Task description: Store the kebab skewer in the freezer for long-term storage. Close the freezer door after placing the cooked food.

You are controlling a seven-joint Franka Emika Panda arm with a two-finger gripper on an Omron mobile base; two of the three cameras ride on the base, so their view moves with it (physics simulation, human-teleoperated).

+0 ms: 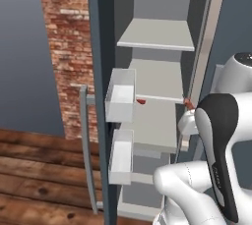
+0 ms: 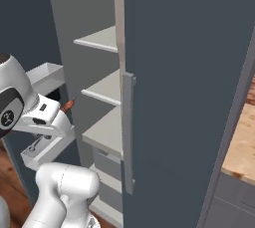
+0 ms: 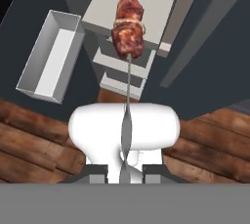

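My gripper (image 3: 125, 171) is shut on the bare stick of the kebab skewer (image 3: 129, 22), whose reddish-brown chunks point away from the hand toward the freezer (image 1: 157, 35). The freezer stands open and shows white shelves. In the base views the kebab skewer (image 1: 188, 103) (image 2: 68, 105) is held in front of the shelves, with something red showing further in. The freezer door (image 1: 98, 47) is swung wide open to the left, with its bar handle (image 1: 83, 140) and white bins (image 1: 120, 101) on the inner face.
A tall slate-grey panel (image 2: 189, 97) with a vertical handle (image 2: 128, 132) stands right of the open compartment. A brick wall (image 1: 66, 47) and wood floor (image 1: 39, 180) lie left of the door. A door bin (image 3: 49, 56) lies left of the skewer in the hand view.
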